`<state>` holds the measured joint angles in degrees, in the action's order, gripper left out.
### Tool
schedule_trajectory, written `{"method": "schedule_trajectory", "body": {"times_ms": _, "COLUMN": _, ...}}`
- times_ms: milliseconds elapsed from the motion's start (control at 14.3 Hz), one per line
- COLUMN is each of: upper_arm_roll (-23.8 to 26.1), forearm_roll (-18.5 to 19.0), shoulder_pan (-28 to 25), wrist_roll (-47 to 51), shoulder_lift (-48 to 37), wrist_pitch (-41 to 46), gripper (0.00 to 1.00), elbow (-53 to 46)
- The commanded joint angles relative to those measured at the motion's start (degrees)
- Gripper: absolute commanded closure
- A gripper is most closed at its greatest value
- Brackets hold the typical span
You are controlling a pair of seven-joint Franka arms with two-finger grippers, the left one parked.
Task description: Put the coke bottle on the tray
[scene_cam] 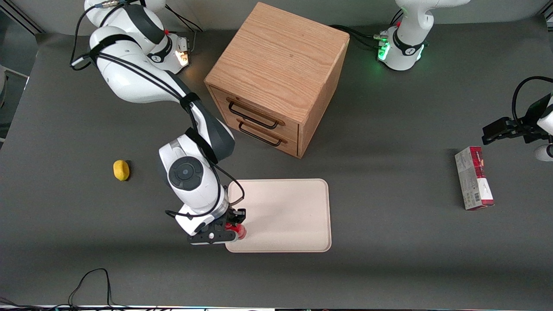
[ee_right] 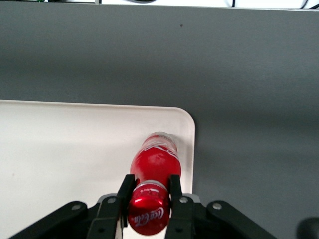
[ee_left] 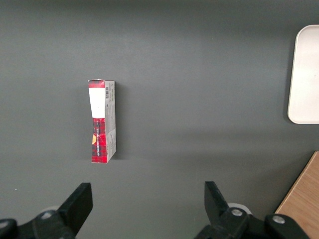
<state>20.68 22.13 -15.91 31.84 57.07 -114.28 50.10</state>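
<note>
Tray (scene_cam: 289,207) | coke bottle (ee_right: 155,162) upright inside corner | end effector (ee_right: 149,196) clamping neck

"Coca-Cola" script on red cap (ee_right: 148,215) of coke bottle (ee_right: 155,162), in gripper (ee_right: 148,196).

This is a robotics lab bench, a staged test setup and not a home or kitchen. A dark grey mat (scene_cam: 389,259) covers the whole table, and white robot arms are bolted at its 11 and 1 o'clock corners, their bases lit with status lights and trailing black cables (scene_cam: 93,280). The props are sparse and unrelated: a small wooden drawer cabinet (scene_cam: 276,77) at 12 o'clock, a cream tray (scene_cam: 293,211) near the centre, a yellow lemon (scene_cam: 121,170) at 9 o'clock and a red-and-grey carton (scene_cam: 474,178) at 3 o'clock.

The right arm's gripper (ee_right: 149,191) grips the neck of a coke bottle (ee_right: 155,162) above the tray's corner.
</note>
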Motion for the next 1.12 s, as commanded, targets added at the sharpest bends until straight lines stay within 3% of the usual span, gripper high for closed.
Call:
{"method": "schedule_trajectory", "body": {"times_ms": 0, "upper_arm_roll": 0.1, "forearm_roll": 1.6, "shoulder_pan": -0.5, "wrist_roll": 0.6, "shoulder_lift": 0.7, "wrist_pitch": -1.3, "gripper": 1.00, "elbow": -1.4}}
{"method": "schedule_trajectory", "body": {"times_ms": 70, "upper_arm_roll": 0.1, "forearm_roll": 1.6, "shoulder_pan": -0.4, "wrist_roll": 0.6, "shoulder_lift": 0.8, "wrist_pitch": -1.9, "gripper": 1.00, "elbow": -1.1}}
{"method": "schedule_trajectory", "body": {"times_ms": 140, "upper_arm_roll": -0.5, "forearm_roll": 1.6, "shoulder_pan": -0.4, "wrist_roll": 0.5, "shoulder_lift": 0.8, "wrist_pitch": -2.1, "gripper": 0.43, "elbow": -1.0}}
{"method": "schedule_trajectory", "body": {"times_ms": 209, "upper_arm_roll": -1.3, "forearm_roll": 1.9, "shoulder_pan": -0.4, "wrist_roll": 0.6, "shoulder_lift": 0.7, "wrist_pitch": -2.4, "gripper": 0.04, "elbow": -0.2}}
{"method": "schedule_trajectory", "body": {"times_ms": 279, "upper_arm_roll": -1.3, "forearm_roll": 2.5, "shoulder_pan": -0.4, "wrist_roll": 1.0, "shoulder_lift": 0.6, "wrist_pitch": -3.2, "gripper": 0.00, "elbow": 0.3}}
{"method": "schedule_trajectory", "body": {"times_ms": 488, "upper_arm_roll": -1.3, "forearm_roll": 2.7, "shoulder_pan": -0.3, "wrist_roll": 0.8, "shoulder_lift": -1.1, "wrist_pitch": -2.3, "gripper": 0.00, "elbow": 0.4}}
{"method": "schedule_trajectory", "body": {"times_ms": 698, "upper_arm_roll": -1.5, "forearm_roll": 1.7, "shoulder_pan": 1.1, "wrist_roll": 0.2, "shoulder_lift": -9.1, "wrist_pitch": 2.4, "gripper": 0.00, "elbow": 7.7}}
{"method": "schedule_trajectory", "body": {"times_ms": 767, "upper_arm_roll": -2.0, "forearm_roll": -0.4, "shoulder_pan": 2.3, "wrist_roll": -0.2, "shoulder_lift": -13.9, "wrist_pitch": 2.6, "gripper": 0.00, "elbow": 13.0}}
{"method": "schedule_trajectory", "body": {"times_ms": 837, "upper_arm_roll": -4.3, "forearm_roll": -4.9, "shoulder_pan": 2.7, "wrist_roll": -1.8, "shoulder_lift": -19.0, "wrist_pitch": 2.7, "gripper": 0.00, "elbow": 17.8}}
{"method": "schedule_trajectory", "body": {"times_ms": 977, "upper_arm_roll": -12.3, "forearm_roll": -15.3, "shoulder_pan": 2.1, "wrist_roll": -9.3, "shoulder_lift": -29.2, "wrist_pitch": 4.3, "gripper": 0.00, "elbow": 27.3}}
{"method": "schedule_trajectory", "body": {"times_ms": 1047, "upper_arm_roll": -14.8, "forearm_roll": -18.1, "shoulder_pan": 2.1, "wrist_roll": -12.6, "shoulder_lift": -34.4, "wrist_pitch": 5.6, "gripper": 0.00, "elbow": 32.3}}
